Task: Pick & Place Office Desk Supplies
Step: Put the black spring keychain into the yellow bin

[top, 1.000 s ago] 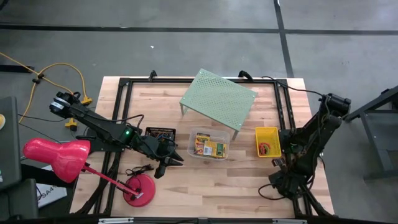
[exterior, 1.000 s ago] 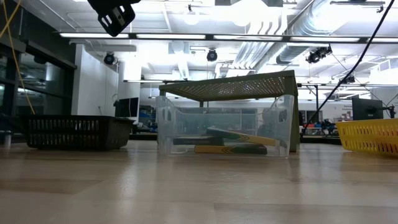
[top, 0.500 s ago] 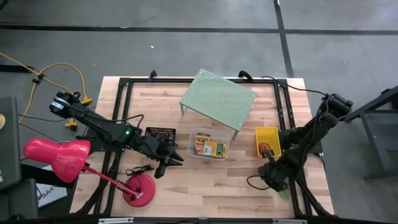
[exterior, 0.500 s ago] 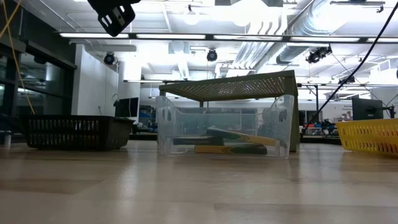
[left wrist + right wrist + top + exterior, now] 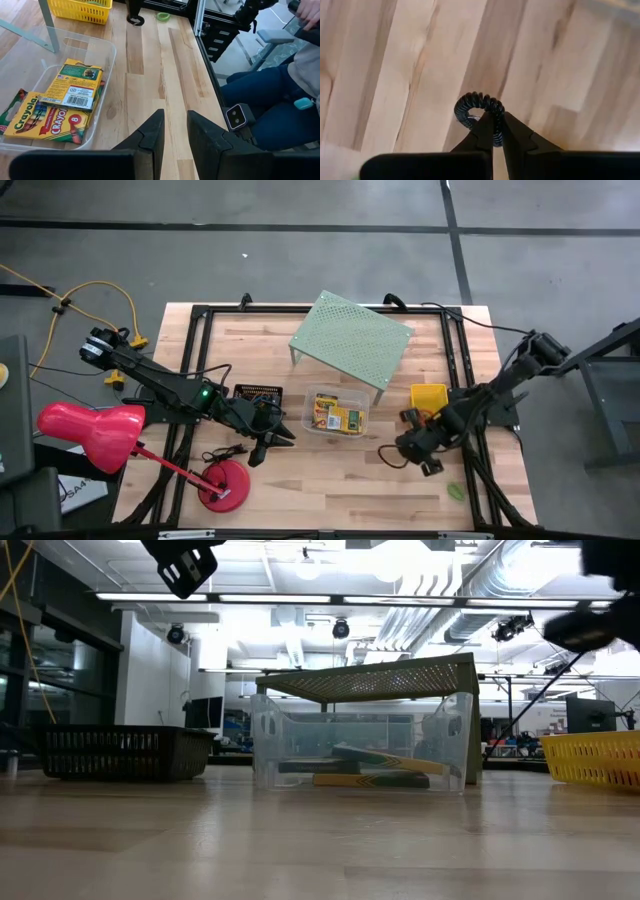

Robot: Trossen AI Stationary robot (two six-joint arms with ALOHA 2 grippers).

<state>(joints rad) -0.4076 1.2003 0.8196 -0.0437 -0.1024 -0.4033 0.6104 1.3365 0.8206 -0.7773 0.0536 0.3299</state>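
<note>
I am looking straight down on a pale wooden table (image 5: pixel 330 470). A large pale green perforated shelf (image 5: pixel 352 340) stands toward the back. Just in front of it sits a clear tub (image 5: pixel 337 413) holding green-and-yellow crayon boxes (image 5: pixel 60 102). A small black mesh tray (image 5: pixel 258 394) sits to the tub's left, a yellow basket (image 5: pixel 430 408) to its right.

My right gripper (image 5: pixel 410 446) hangs over bare table, in front of the gap between tub and basket. Its fingers are pinched shut on a little black coiled ring (image 5: pixel 479 111), which loops out past the fingertips and looks springy and thin. I judge the drop turns on this: the basket lies behind and to the right of the gripper, the tub behind and to the left, both near. The ring has no long axis to line up.

My left gripper (image 5: pixel 265 438) waits just left of the tub, in front of the mesh tray, fingers slightly parted and empty.

A small green ring (image 5: pixel 456 491) lies near the table's front right corner, nearest the right arm.
</note>
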